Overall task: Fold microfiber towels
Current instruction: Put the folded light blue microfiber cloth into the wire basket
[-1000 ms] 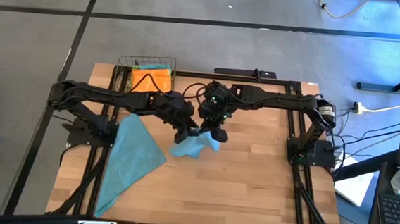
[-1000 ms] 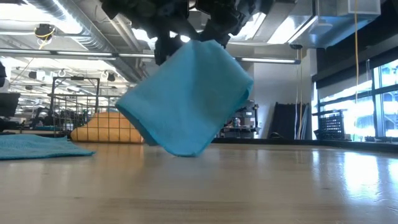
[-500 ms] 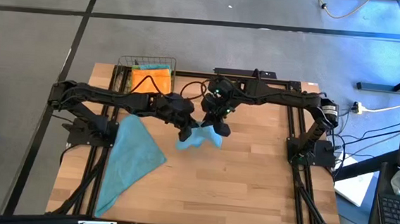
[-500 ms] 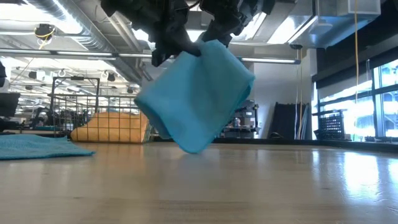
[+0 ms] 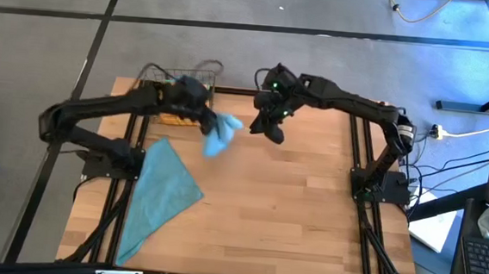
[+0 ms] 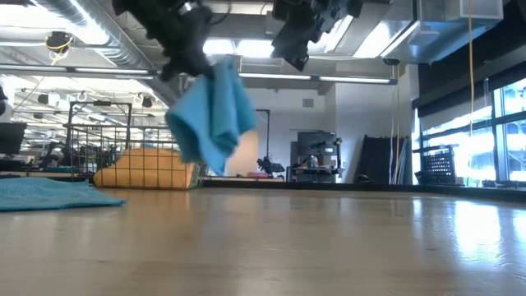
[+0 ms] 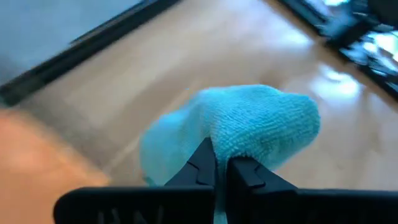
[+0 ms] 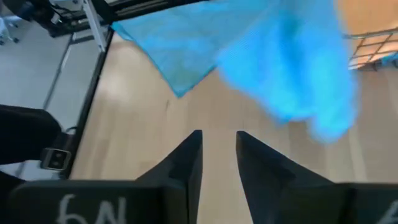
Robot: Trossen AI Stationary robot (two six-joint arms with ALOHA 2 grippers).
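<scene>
A teal microfiber towel, bunched up, hangs in the air near the table's far left, with my left gripper shut on it. In the low view this towel is clear of the tabletop. My right gripper hovers to its right over the far middle of the table, open and with nothing between its fingers. A second teal towel lies spread flat on the table's left side. An orange towel lies in a wire basket at the far left. My left gripper pinches a bunched fold of the teal towel between its two fingers, several layers thick. The fingers slant downward, coming from the table's left. The towel hangs below and in front of the fingers, slack and lifted clear of the table.
The wire basket stands right behind the left gripper at the far edge. Black frame rails run along the table's sides. Bare wood fills the middle and near right of the table.
My left gripper has shut on the teal towel, and my right gripper has opened and let it go. The left gripper has swung up and toward the far left, toward the basket, carrying the towel, which now hangs narrower and bunched. The right gripper has drawn back toward the far edge.
</scene>
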